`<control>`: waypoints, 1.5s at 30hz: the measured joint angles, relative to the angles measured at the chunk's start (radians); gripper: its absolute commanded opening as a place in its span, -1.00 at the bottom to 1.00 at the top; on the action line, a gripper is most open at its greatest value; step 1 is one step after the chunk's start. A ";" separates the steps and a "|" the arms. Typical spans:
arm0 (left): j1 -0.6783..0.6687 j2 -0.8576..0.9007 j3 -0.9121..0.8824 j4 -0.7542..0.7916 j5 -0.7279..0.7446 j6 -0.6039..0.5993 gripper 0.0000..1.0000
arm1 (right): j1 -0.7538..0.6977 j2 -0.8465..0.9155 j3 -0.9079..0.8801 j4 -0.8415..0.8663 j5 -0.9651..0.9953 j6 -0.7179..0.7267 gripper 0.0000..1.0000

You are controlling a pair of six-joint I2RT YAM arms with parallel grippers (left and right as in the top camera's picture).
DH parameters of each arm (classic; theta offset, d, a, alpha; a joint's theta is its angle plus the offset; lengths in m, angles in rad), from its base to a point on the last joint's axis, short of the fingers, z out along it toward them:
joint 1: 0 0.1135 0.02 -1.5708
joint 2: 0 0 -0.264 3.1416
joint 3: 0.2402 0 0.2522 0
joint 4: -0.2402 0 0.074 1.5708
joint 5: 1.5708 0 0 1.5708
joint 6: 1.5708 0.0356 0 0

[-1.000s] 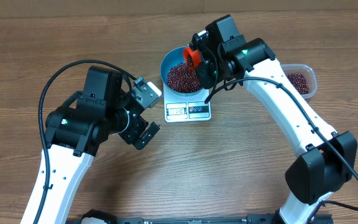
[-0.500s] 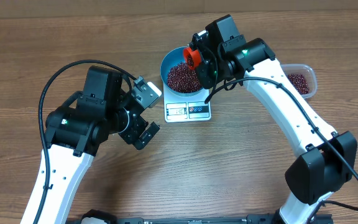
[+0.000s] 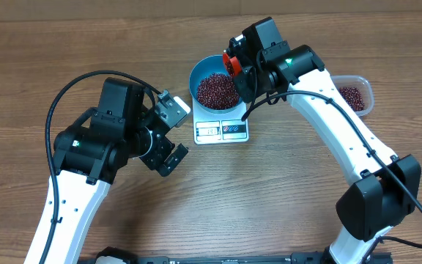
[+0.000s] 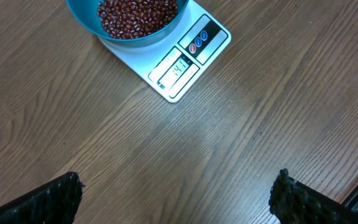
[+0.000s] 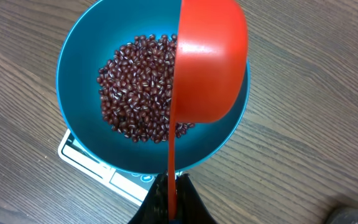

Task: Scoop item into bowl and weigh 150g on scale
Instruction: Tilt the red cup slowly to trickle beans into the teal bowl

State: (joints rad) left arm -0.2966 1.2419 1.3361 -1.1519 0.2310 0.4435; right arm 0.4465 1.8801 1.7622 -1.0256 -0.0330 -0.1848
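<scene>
Beans in blue bowl, red scoop sideways above in right gripper

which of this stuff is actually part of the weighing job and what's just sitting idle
In use: beans, blue bowl, scale, red scoop in right gripper, clear tub of beans.
Idle: left gripper, open, holding nothing.

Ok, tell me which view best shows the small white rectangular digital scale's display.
Left wrist: the flat white rectangular scale lies large, display window unobstructed. Overhead shows it tiny under the round blue bowl. Right wrist shows only a corner beneath that bowl.
</scene>
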 measured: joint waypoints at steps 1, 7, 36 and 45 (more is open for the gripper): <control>0.000 0.000 0.000 0.000 0.000 0.000 0.99 | 0.000 0.000 0.000 0.001 0.005 -0.002 -0.93; 0.000 0.000 0.000 0.000 0.000 0.000 0.99 | 0.002 0.000 0.000 0.003 0.037 -0.021 -0.92; 0.000 0.000 0.000 0.000 0.000 0.000 0.99 | 0.034 0.000 0.000 0.001 0.074 -0.051 -0.92; 0.000 0.000 0.000 0.000 0.000 0.000 0.99 | 0.038 0.000 0.000 0.000 0.075 -0.052 -0.92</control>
State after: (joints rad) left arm -0.2966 1.2419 1.3361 -1.1519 0.2310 0.4435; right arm 0.4843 1.8801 1.7622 -1.0252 0.0418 -0.2367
